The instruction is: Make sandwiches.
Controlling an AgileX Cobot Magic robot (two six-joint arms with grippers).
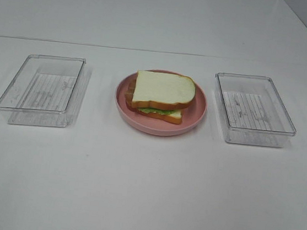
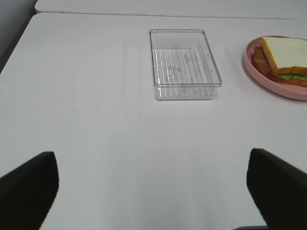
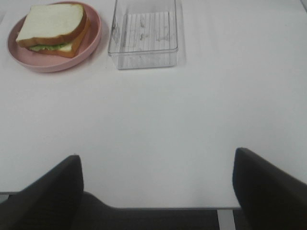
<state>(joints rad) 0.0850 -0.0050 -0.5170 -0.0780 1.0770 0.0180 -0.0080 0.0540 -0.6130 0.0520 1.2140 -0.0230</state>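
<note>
A stacked toy sandwich lies on the pink round plate at the middle of the table. Its top is a white bread slice with orange-brown crust. Green lettuce and a brown strip show at its edges over a lower bread slice. It also shows in the left wrist view and in the right wrist view. Neither arm shows in the exterior high view. My left gripper is open and empty, well back from the plate. My right gripper is open and empty over the table's near edge.
An empty clear plastic tray stands left of the plate and another stands right of it. They also show in the left wrist view and the right wrist view. The white table's front edge lies under the right gripper.
</note>
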